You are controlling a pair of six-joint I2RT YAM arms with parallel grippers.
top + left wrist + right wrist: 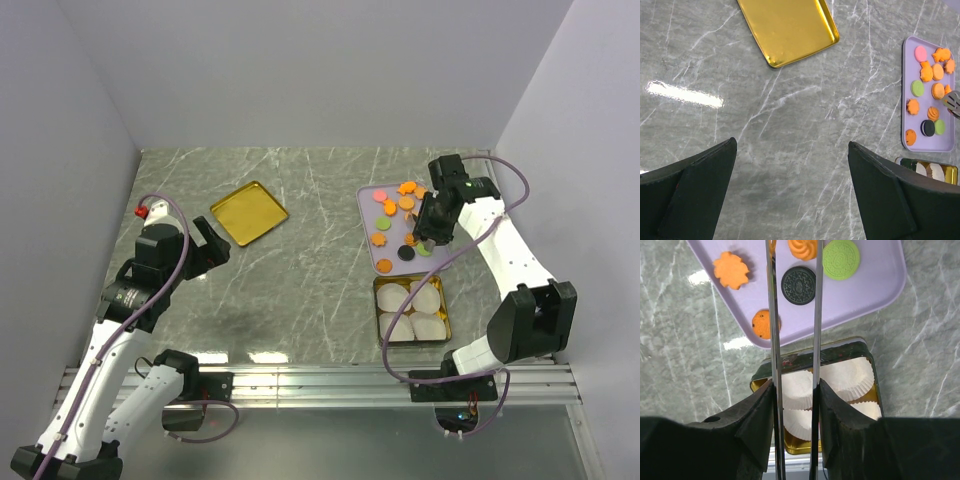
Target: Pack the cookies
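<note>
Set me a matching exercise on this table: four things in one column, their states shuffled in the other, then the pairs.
Things:
1. gold tray
2. lavender tray
3. gold tin
4. left gripper

States:
A. holds white paper cups
B. open above the bare table
C. lies empty, apart from the others
D. carries the cookies

Pairs: 1-C, 2-D, 3-A, 4-B

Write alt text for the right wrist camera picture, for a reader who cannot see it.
Two thin metal fingers reach up the middle over a lilac tray of orange, black and green cookies. Below it sits a gold tin lined with white paper cups.
</note>
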